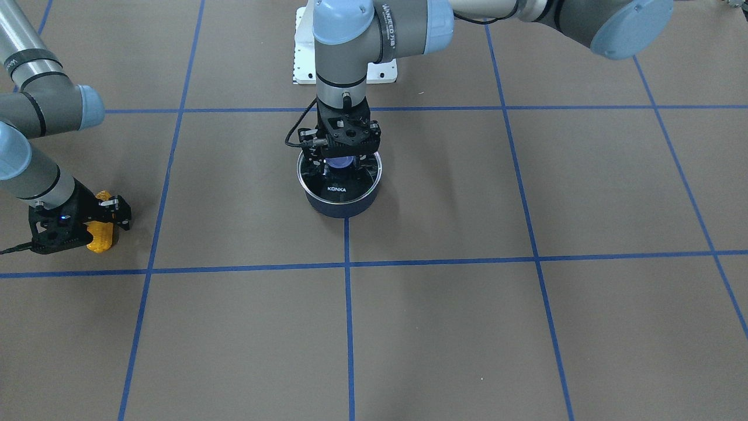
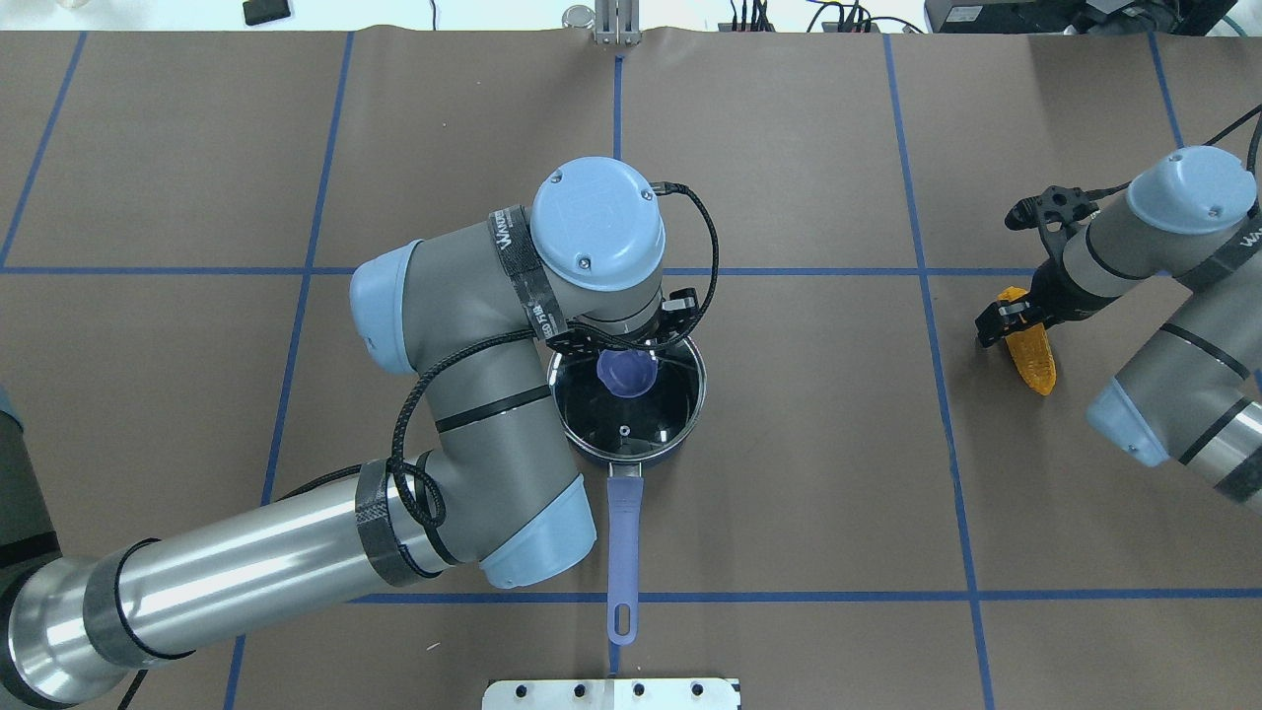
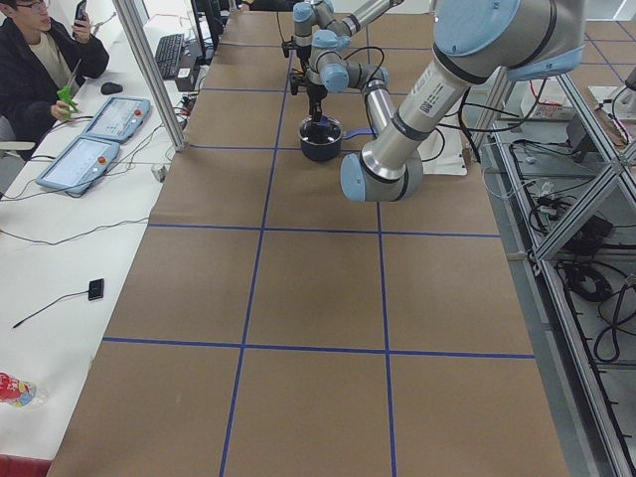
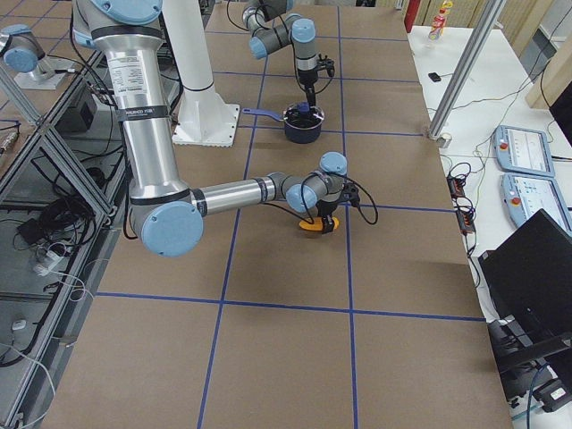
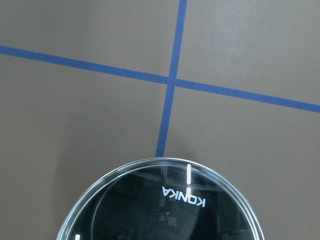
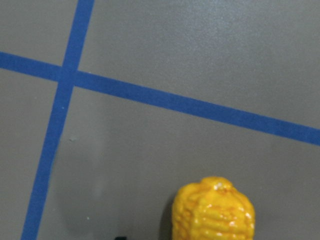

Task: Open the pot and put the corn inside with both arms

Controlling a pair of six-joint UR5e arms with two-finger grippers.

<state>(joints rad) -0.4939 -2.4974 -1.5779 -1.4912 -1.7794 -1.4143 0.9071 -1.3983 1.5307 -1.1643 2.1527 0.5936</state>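
Corn [image 6: 214,210] on brown table [image 1: 444,327] at right, well apart from mid-table pot [image 1: 342,209]; my right gripper [image 1: 106,218] straddles it, grip unclear. Left gripper [image 1: 340,160] at lid [image 1: 352,185] knob [image 2: 626,373], closure unclear too.

The pot [image 1: 342,207], a small dark navy saucepan, is set upright mid-desk [image 1: 467,327], closed by a glass lid [image 1: 339,190], its purple-blue handle [image 2: 623,532] pointed toward the robot. The corn [image 1: 100,237], a short orange-yellow cob, is laid flat well apart, on the robot's right. The left arm [image 2: 473,394] is held above the lid, the right arm [image 2: 1173,237] over the corn.
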